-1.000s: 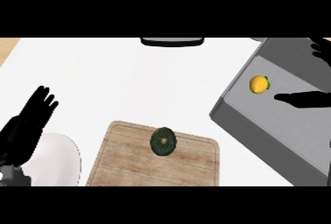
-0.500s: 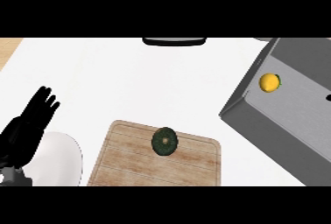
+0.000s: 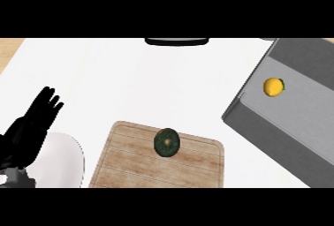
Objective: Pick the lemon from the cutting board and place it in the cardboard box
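The yellow lemon point(image 3: 274, 86) lies inside the grey box point(image 3: 261, 119) at the right, near its far side. A wooden cutting board point(image 3: 137, 167) sits at the lower middle with a dark green round fruit point(image 3: 167, 142) on its far edge. My left hand point(image 3: 36, 119) stands open at the left edge, fingers up, apart from the board. The right hand shows in no part of the view.
A white plate point(image 3: 65, 159) lies at the lower left beside the board, partly under my left forearm. A dark rounded object point(image 3: 176, 41) sits at the counter's far edge. A strip of tan floor point(image 3: 9, 48) shows at the top left.
The right hand, which hovered over the box a second ago, has left the view. The lemon stays in the box. The view has shifted slightly, and the box itself has moved further right.
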Motion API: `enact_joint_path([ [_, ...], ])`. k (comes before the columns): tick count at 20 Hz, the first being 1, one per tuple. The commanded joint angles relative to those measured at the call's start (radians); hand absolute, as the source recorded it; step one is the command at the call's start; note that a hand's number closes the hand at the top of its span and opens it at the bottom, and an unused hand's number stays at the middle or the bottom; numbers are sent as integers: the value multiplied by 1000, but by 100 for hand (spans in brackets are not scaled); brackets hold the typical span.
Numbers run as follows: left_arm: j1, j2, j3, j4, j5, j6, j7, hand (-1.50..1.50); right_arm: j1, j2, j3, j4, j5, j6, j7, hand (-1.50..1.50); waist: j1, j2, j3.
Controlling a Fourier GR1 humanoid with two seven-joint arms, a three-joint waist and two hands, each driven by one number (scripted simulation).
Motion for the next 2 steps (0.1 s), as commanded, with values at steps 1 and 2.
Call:
enact_joint_path([
  [1, -40, 6, 12, 54, -2, 3, -12, 0, -21, -121, 7, 152, -32, 26, -79, -150, 3, 2, 1],
  [2, -83, 50, 46, 47, 15, 1, 28, 0, 16, -118, 10, 183, -4, 19, -146, -150, 3, 2, 1],
])
